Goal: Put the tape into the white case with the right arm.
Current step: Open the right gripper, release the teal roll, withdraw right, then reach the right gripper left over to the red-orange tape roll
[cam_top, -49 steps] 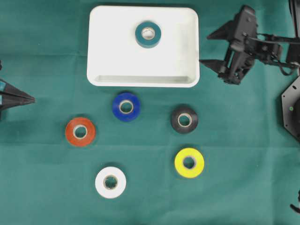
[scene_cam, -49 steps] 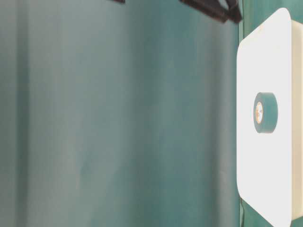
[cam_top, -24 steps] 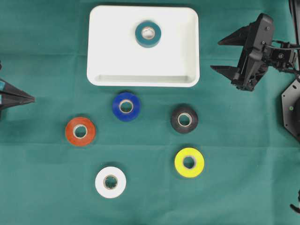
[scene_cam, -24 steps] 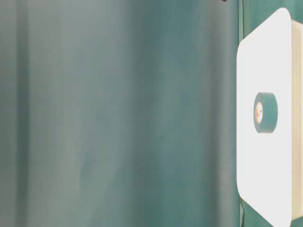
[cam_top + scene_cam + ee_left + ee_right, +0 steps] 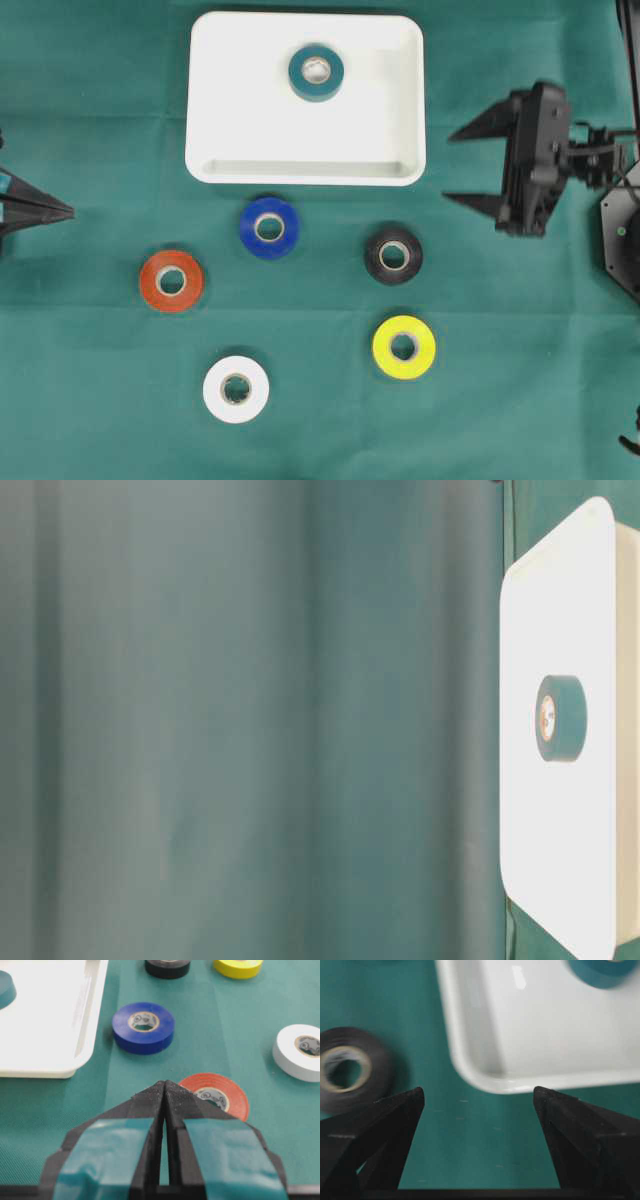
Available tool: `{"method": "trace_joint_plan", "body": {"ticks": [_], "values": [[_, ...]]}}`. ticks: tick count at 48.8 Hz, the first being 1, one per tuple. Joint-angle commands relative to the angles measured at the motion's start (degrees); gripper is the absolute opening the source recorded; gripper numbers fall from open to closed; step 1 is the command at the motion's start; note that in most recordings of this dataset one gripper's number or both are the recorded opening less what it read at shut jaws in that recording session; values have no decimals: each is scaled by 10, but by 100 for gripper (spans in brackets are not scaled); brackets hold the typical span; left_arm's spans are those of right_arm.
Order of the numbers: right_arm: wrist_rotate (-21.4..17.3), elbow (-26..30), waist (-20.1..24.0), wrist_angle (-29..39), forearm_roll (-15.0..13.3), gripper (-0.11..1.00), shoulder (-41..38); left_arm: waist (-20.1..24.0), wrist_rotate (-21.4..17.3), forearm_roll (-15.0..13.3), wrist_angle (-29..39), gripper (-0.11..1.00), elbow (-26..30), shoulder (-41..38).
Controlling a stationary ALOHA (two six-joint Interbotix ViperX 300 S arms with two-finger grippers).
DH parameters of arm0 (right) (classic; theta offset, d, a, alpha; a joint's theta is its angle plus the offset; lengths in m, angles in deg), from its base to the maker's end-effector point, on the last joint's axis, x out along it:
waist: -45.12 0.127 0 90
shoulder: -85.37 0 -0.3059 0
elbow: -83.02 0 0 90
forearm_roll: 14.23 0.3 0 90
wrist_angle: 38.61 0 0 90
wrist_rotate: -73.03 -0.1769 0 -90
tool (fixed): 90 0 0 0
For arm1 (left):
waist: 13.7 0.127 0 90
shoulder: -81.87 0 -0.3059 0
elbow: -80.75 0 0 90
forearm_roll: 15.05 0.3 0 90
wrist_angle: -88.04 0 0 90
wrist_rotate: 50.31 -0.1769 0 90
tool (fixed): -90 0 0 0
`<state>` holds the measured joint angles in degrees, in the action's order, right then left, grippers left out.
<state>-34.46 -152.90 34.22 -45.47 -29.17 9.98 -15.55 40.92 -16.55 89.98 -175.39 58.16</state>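
Pincers first, from my seat at the controls: on the far left edge of the overhead view I see my left gripper point(image 5: 70, 210), its teal-marked fingers pressed tip to tip and gripping nothing. Its own wrist camera confirms this, the two fingers meeting in a point well short of the red tape roll point(image 5: 215, 1095).

Moving rightward over the green cloth point(image 5: 100, 400), the red roll lies flat, then the white tape roll point(image 5: 236, 389) nearer the bottom edge, then the blue tape roll point(image 5: 269, 228) just below the near rim of the white case point(image 5: 240, 110). I see the case lying flat toward the top, and inside it, near its far wall, a teal tape roll point(image 5: 316, 72) rests flat. The table-level view shows the same roll on the case floor.

Further right I find the black tape roll point(image 5: 393, 256) below the case's right corner, and the yellow tape roll point(image 5: 404, 347) below that. All five loose rolls lie apart from one another.

At the right, my right gripper point(image 5: 458, 166) hangs beside the case's right wall, apart from it, fingers spread wide with nothing between them. Its wrist camera looks past both fingertips point(image 5: 405, 1105) at the case corner and the blurred black roll.
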Motion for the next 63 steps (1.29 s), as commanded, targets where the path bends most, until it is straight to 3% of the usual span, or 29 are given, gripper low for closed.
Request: {"method": "trace_joint_plan", "body": {"ticks": [1, 14, 36, 63], "values": [[1, 4, 31, -4, -1, 62, 4, 2, 0, 0, -2, 0, 6, -4], [1, 4, 106, -3, -1, 62, 4, 2, 0, 0, -3, 0, 7, -5], [1, 18, 110, -5, -1, 61, -27, 2, 0, 0, -2, 0, 6, -5], [1, 201, 110, -2, -1, 61, -212, 2, 0, 0, -2, 0, 7, -5]]}}
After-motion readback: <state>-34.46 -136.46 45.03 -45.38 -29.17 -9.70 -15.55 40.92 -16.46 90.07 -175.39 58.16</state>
